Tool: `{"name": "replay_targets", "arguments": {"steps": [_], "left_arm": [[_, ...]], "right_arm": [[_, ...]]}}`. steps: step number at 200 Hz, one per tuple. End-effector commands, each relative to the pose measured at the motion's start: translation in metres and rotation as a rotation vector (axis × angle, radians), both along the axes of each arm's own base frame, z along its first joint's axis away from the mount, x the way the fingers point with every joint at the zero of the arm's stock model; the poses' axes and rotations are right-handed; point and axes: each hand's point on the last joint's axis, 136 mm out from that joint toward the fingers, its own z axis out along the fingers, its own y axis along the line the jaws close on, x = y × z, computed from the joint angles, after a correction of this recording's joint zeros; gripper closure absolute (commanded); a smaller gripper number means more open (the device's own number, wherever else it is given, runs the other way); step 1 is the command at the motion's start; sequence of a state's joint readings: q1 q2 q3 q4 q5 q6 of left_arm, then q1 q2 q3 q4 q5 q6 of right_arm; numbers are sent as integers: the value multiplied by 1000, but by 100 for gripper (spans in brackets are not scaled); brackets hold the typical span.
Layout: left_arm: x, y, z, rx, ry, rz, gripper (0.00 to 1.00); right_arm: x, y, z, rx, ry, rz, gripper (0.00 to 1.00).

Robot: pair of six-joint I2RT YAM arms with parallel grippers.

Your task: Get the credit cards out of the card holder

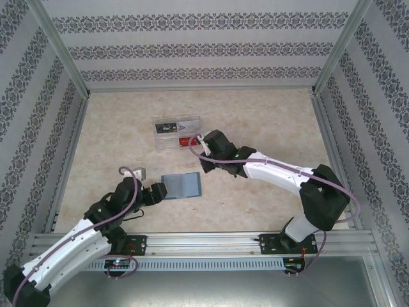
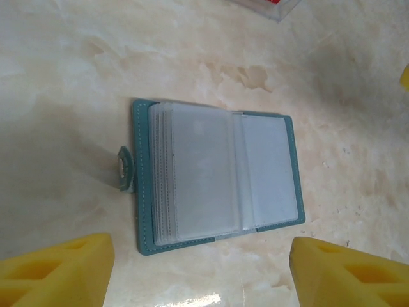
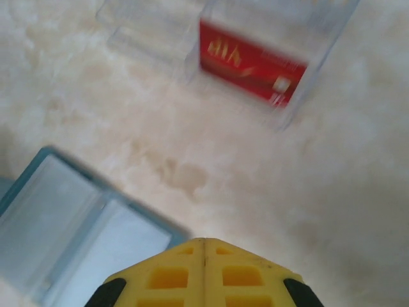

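Left pincer (image 2: 203,274) is open: the yellow fingertips (image 2: 59,268) are spread wide with nothing between them, low over the counter (image 2: 57,77). The card holder (image 2: 217,179) lies flat on the counter just ahead of that pincer, roughly centred on the gap and clear of both tips. It's splayed open with the teal cover down and a stack of translucent plastic sleeves (image 2: 195,173) facing up, thicker on the side nearer the pincer's left finger. The snap tab (image 2: 124,167) sticks out off that same edge. In the top view the holder (image 1: 181,185) sits right in front of the left pincer (image 1: 160,190), and the right arm is well off to the other side of it. Right pincer (image 3: 204,265) is closed, yellow pads pressed together and gripping nothing. Its wrist cam is blurred. The holder (image 3: 70,230) is low and to the left of the tips, near but not touching. Ahead of the tips, across a strip of bare counter, is a clear plastic tray (image 3: 307,89) with a red card (image 3: 249,61) in its nearest compartment. From above, the right pincer (image 1: 202,152) is at the tray's (image 1: 177,133) near right corner, beside the red card (image 1: 185,141). It doesn't touch the tray wall. A black card (image 1: 167,126) lies in a far compartment.
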State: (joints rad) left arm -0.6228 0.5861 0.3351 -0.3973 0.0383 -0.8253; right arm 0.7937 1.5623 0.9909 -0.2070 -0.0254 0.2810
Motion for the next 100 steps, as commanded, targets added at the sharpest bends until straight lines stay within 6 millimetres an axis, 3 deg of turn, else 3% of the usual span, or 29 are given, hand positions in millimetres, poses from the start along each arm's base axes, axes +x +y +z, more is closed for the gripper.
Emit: {"name": "replay_targets", "arguments": {"steps": [1, 51, 100], "left_arm": [[13, -25, 22, -93, -23, -33, 28], [24, -46, 5, -103, 62, -61, 29], [29, -50, -2, -77, 82, -72, 29]], "right_arm": [[-14, 23, 1, 202, 144, -27, 100], [-30, 25, -46, 178, 285, -61, 100], [-40, 20, -70, 148, 333, -79, 100]]}}
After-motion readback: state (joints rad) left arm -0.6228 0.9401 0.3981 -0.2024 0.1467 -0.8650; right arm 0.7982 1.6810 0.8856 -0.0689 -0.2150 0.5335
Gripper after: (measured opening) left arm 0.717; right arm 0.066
